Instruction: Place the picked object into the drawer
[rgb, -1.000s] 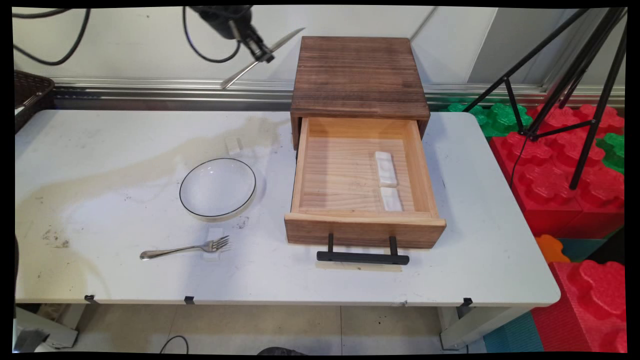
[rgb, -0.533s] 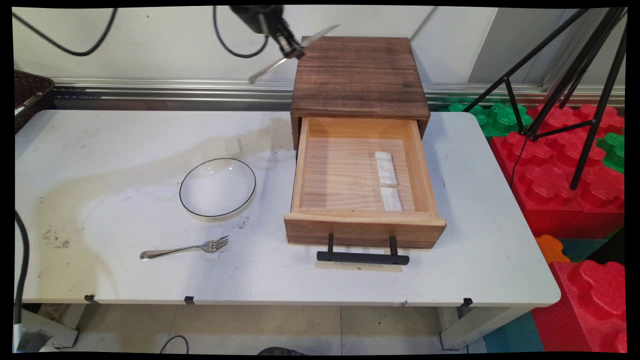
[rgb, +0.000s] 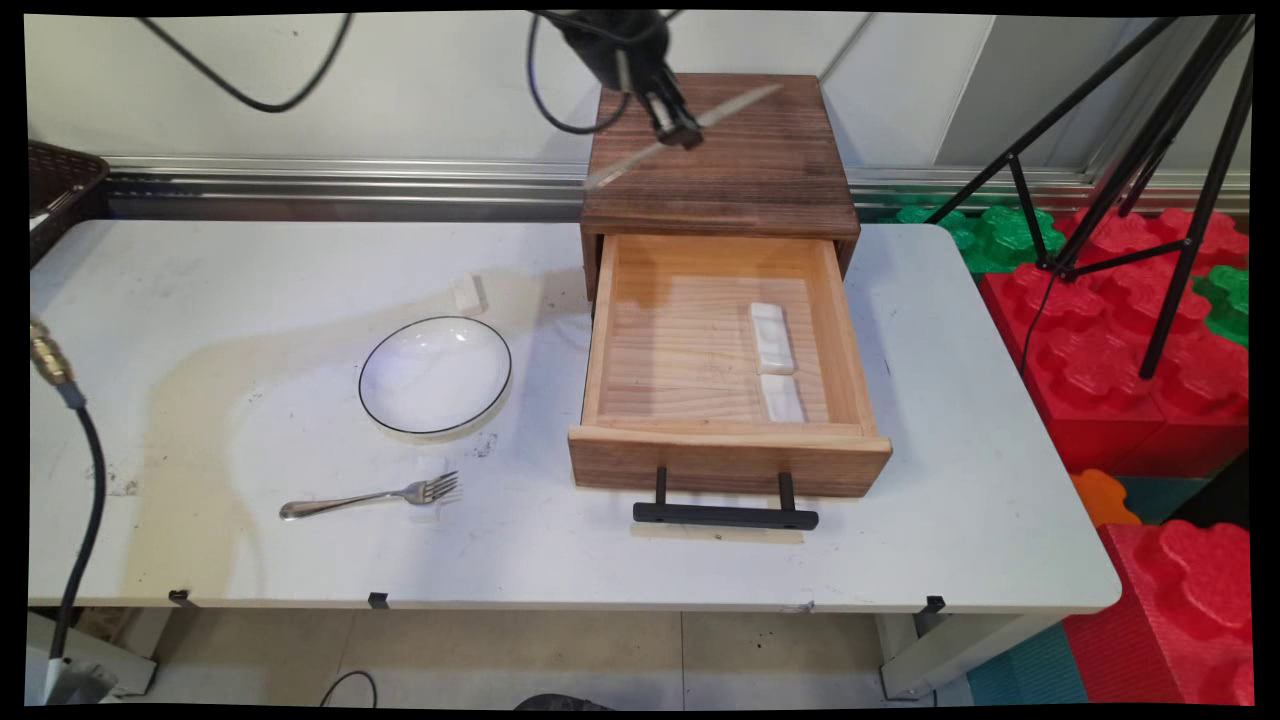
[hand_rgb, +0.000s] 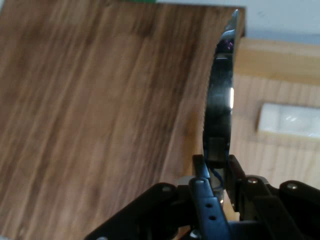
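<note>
Gripping a slim silver table knife (rgb: 690, 122) at its middle, the black two-finger pincer (rgb: 676, 128) hangs at the main view's twelve o'clock above the dark brown wooden cabinet top (rgb: 716, 150). Below it, toward six o'clock, the pale wooden drawer (rgb: 728, 460) stands pulled open with two small white blocks (rgb: 772, 338) inside. On the white surface (rgb: 250, 300) toward nine o'clock lie a black-rimmed white plate (rgb: 435, 375) and a silver fork (rgb: 372, 496).

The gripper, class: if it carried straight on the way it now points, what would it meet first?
Probably the dark wooden top of the drawer cabinet: the gripper, shut on a knife, hangs above it. Depth is uncertain.
</note>
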